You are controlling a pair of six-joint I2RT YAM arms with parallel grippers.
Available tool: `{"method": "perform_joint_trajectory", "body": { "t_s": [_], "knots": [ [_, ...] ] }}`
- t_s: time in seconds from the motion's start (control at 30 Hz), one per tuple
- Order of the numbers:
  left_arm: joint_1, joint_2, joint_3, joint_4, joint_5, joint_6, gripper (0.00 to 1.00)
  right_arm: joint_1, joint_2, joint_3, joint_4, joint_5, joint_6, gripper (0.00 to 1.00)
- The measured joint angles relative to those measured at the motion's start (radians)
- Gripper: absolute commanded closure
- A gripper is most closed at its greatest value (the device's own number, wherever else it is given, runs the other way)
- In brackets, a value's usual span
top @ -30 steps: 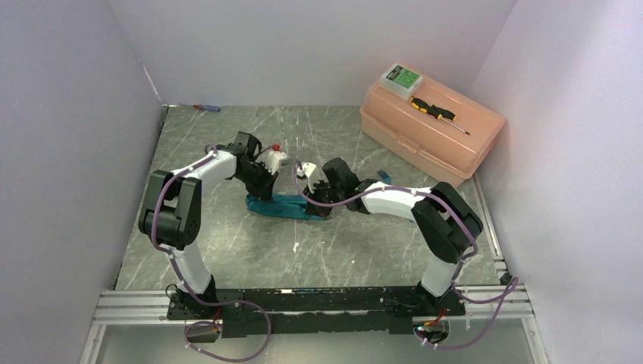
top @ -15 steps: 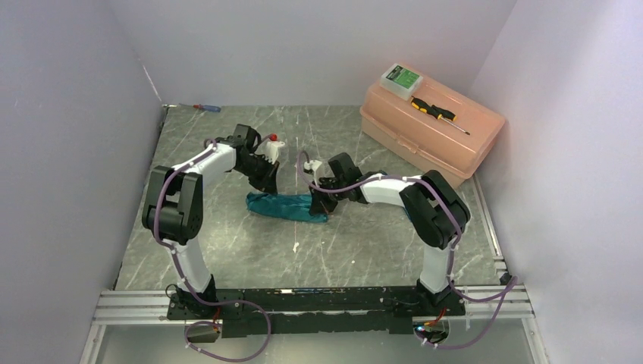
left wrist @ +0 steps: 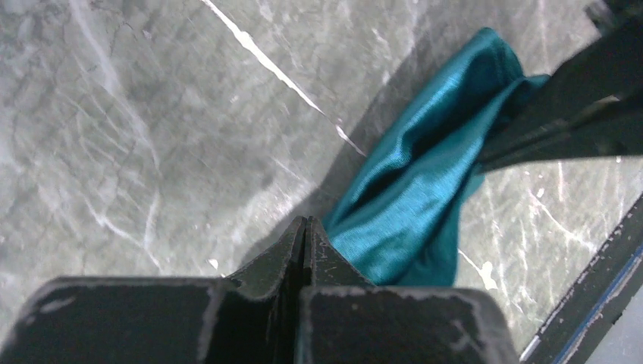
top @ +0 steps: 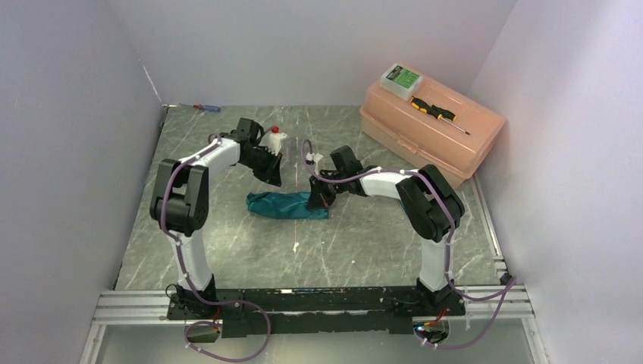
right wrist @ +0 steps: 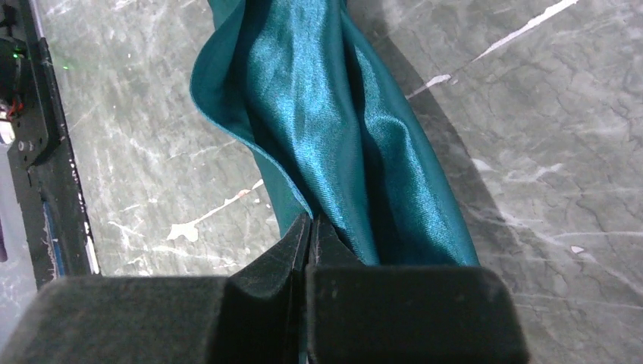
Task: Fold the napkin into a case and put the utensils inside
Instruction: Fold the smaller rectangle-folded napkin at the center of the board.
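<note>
Change, L arm: left tool point(top: 276, 180) has come up off napkin's left end and pulled back twd far edge of the counter point(top: 227, 227); now clear of cloth.
Change, R arm: right tool point(top: 318, 202) has stayed at napkin's right end.
Napkin: napkin point(top: 285, 205) lies mid-counter as a narrow, rumpled oblong, long axis left-right; barely shifted over last sec.
L tool state: jaws pressed together in wrist view point(left wrist: 305, 227), nothing btwn them; cloth point(left wrist: 425, 182) lies just past the tip.
R tool state: jaws closed tight point(right wrist: 308, 221), tip right at cloth point(right wrist: 318, 114); can't tell if a fold is nipped.
Meaning: prob. fold work near done, L side let go; case looks loose, not flat yet. Utensil step not begun.
Count, cloth: 1.
Count, tools: 2, both closed.
Count, utensils: 0 made out in any view.
Count, screwdrivers: 2; red-and-blue screwdriver point(top: 206, 108) at far left corner, yellow-and-black screwdriver point(top: 438, 113) on the box lid.
Count, boxes: 1 peach toolbox point(top: 425, 140) at far right corner; 1 small green-label box point(top: 400, 78) on top.
</note>
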Motion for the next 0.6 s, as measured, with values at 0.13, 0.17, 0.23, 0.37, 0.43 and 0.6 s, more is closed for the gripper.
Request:
{"method": "perform_joint_trajectory", "body": {
  "t_s": [0.13, 0.17, 0.23, 0.37, 0.43, 0.6],
  "knots": [
    [-0.006, 0.082, 0.018, 0.036, 0.013, -0.008, 0.97, 0.001, 0.007, 0.009, -0.002, -0.016, 0.003, 1.0],
    [-0.01, 0.095, 0.018, 0.037, 0.017, -0.008, 0.97, 0.001, 0.01, 0.012, -0.004, -0.019, 0.003, 1.0],
    [-0.019, 0.113, 0.019, 0.043, 0.031, -0.009, 0.97, 0.001, 0.016, 0.018, -0.013, -0.021, 0.002, 1.0],
    [-0.04, 0.127, 0.051, 0.048, 0.063, -0.002, 0.97, 0.001, 0.039, 0.039, -0.031, -0.023, 0.002, 1.0],
    [-0.053, 0.127, 0.064, 0.055, 0.072, 0.006, 0.97, 0.0, 0.056, 0.051, -0.038, -0.023, 0.003, 1.0],
    [-0.091, 0.134, 0.067, 0.059, 0.073, 0.035, 0.97, -0.002, 0.08, 0.083, -0.061, -0.032, 0.01, 1.0]
  ]
}}
